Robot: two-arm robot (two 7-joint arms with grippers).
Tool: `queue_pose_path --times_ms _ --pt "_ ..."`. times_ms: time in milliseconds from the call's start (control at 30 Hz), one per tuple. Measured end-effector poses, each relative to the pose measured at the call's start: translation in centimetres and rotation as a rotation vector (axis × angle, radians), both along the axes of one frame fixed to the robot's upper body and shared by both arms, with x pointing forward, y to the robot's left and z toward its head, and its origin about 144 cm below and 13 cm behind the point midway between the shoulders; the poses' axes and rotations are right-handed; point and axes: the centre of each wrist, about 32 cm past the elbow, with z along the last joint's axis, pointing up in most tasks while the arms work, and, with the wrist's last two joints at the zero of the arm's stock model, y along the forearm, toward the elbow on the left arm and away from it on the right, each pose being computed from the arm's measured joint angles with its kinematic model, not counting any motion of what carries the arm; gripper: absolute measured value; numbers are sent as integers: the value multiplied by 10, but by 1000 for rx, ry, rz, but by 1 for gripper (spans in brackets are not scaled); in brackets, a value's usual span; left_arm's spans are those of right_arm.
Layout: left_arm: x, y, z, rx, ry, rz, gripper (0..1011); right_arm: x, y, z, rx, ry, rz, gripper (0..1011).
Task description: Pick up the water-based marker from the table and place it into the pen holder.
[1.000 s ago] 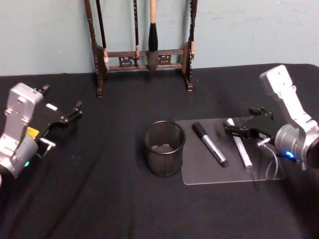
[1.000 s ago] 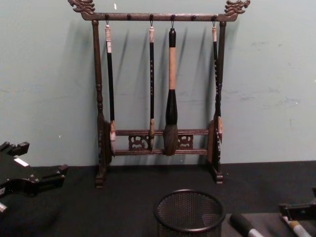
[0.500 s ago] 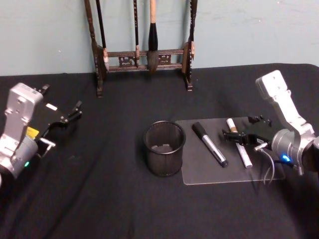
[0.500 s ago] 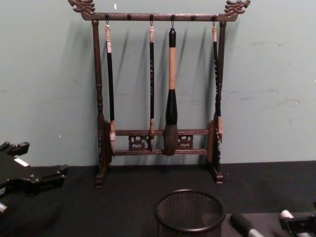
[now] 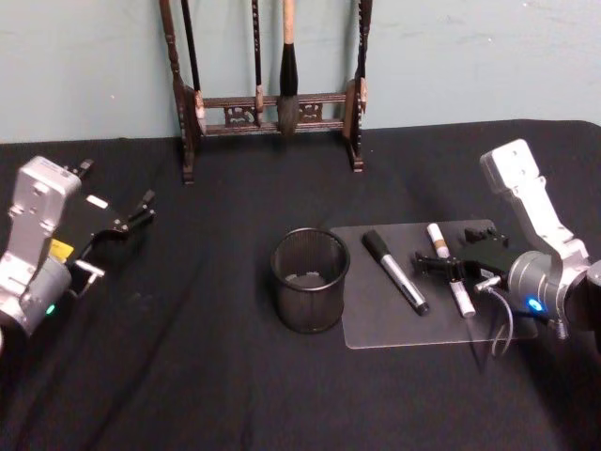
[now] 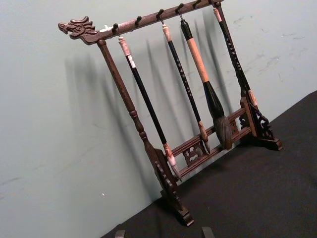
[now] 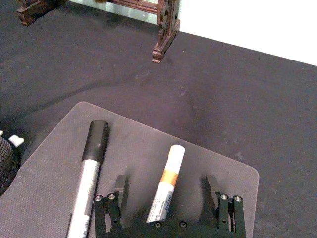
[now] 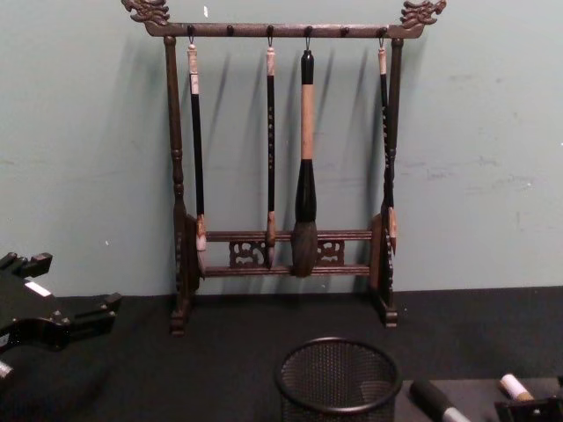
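Note:
Two markers lie on a clear mat (image 5: 376, 324) right of the pen holder (image 5: 310, 280), a black mesh cup standing upright. One is white with an orange band (image 7: 166, 191); the other is grey with a black cap (image 5: 394, 271). My right gripper (image 5: 443, 268) hangs low over the white marker, open, with one finger (image 7: 119, 187) on each side of its barrel. I cannot tell whether the fingers touch it. In the chest view the white marker's tip (image 8: 513, 387) shows beside my right gripper. My left gripper (image 5: 127, 224) is parked, open, at the far left.
A tall dark wooden brush rack (image 5: 268, 103) with several hanging brushes stands at the back of the black table, behind the holder. Bare black cloth (image 5: 188, 376) lies in front of the holder and between it and the left arm.
My right gripper has drawn back and down along the white marker, uncovering its capped far end. The left arm, the holder and the black-capped marker have not moved.

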Motion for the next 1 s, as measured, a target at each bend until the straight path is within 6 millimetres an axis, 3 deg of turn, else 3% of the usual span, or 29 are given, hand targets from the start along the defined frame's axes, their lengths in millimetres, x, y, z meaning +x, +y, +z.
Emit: queue_pose_path --times_ms 1000 --pt "0 0 0 0 0 0 1001 -1 3 -6 0 20 0 1002"
